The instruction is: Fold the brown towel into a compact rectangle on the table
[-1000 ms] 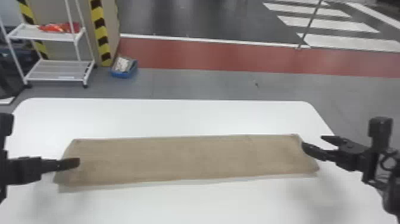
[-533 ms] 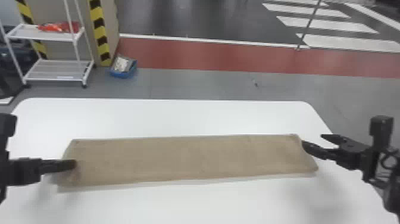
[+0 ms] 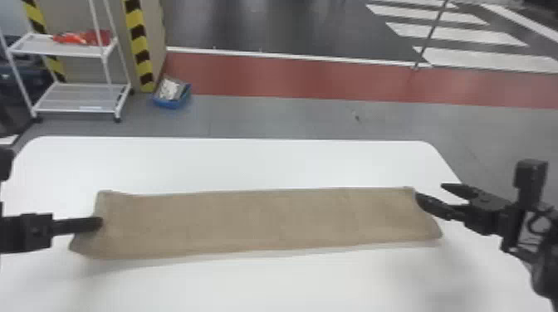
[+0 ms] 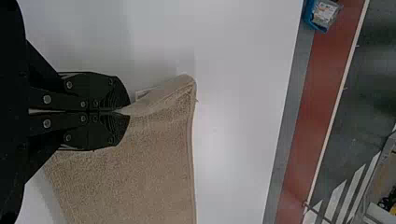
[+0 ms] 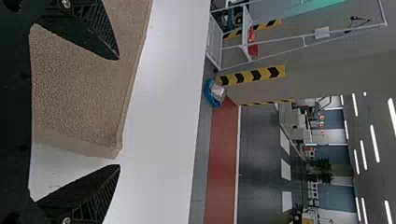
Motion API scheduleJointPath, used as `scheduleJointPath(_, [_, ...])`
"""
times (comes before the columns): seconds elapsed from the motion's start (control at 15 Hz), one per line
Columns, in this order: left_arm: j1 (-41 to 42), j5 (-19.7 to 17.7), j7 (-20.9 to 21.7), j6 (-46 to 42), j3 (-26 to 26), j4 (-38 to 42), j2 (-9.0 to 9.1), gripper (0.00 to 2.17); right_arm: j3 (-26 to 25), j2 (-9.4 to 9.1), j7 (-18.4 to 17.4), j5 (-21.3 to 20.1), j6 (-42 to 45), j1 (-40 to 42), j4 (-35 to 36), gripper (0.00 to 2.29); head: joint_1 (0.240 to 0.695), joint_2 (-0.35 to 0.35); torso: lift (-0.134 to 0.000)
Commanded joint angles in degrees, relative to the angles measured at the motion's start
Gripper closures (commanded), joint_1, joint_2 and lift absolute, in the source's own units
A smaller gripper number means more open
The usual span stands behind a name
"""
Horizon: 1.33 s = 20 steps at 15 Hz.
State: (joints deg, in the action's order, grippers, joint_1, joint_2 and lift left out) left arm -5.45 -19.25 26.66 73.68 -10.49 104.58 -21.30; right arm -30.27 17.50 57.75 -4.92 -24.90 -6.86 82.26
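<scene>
Currently | left gripper (image 3: 101, 224) pinching brown towel (image 3: 265, 222) | right gripper (image 3: 429, 192) spread | blue bin (image 3: 168, 104) holds pale contents (image 3: 169, 88)

towel (image 3: 257, 220): is showing brown;
table (image 3: 290, 162): is showing white;
tape (image 3: 139, 43): is alternating yellow and black;
floor band (image 3: 290, 79): is showing red

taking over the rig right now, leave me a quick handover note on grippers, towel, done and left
Black two-fingered left gripper: shut on the left end of the brown cloth towel, pinching up a ridge.
Black two-fingered right gripper: open at the right end, one finger over the cloth, the other beyond its edge; no grip.
Towel: long strip across the white round-cornered table.
Done: strip shape, seemingly folded lengthwise.
Left: not yet compact; probably fold the left end rightward, then release and flatten.
</scene>
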Motion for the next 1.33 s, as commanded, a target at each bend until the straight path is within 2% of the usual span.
scheduleJointPath(0.0, [-0.7,-4.3,0.1,5.0,-2.9,3.0,0.03,1.38,1.4,-0.54,0.0,-0.1,0.0,0.4,0.3,0.07,0.695,-0.159,-0.124])
scheduleJointPath(0.27, [-4.2,-11.8,-1.0,9.6,-4.4,5.0,0.47,1.38,6.5,-2.39,0.0,-0.7,-0.6,0.3,0.5,0.17,0.695,-0.143,-0.124])
scheduleJointPath(0.33, [-5.5,-13.1,-1.4,11.2,-4.5,5.4,1.44,1.38,7.7,-3.09,-0.2,-0.7,-1.1,0.1,0.5,0.23,0.695,-0.139,-0.124])
scheduleJointPath(0.4, [-6.8,-14.8,-1.9,12.2,-5.3,5.5,2.67,1.38,9.0,-4.32,-0.1,-0.8,-1.8,-0.3,0.5,0.38,0.695,-0.127,-0.124])
scheduleJointPath(0.6, [-10.0,-19.0,-3.9,14.0,-5.1,5.5,4.95,1.38,14.8,-5.64,-0.4,-0.7,-3.9,-1.3,0.5,0.93,0.695,-0.108,-0.124])
scheduleJointPath(0.8, [-12.5,-23.0,-5.4,14.0,-4.9,4.9,5.66,1.38,20.0,-7.75,-0.3,0.0,-5.3,-2.1,0.2,1.17,0.695,-0.078,-0.124])
scheduleJointPath(1.0, [-13.5,-25.6,-7.1,14.3,-4.9,5.3,5.74,1.38,24.7,-10.82,-1.0,0.1,-4.9,-3.6,-1.7,1.18,0.695,-0.029,-0.124])
scheduleJointPath(1.27, [-14.6,-30.8,-7.2,15.6,-5.9,5.5,5.04,1.38,31.4,-13.81,-2.9,-0.2,-4.2,-5.6,-4.8,1.29,0.695,0.049,-0.124])
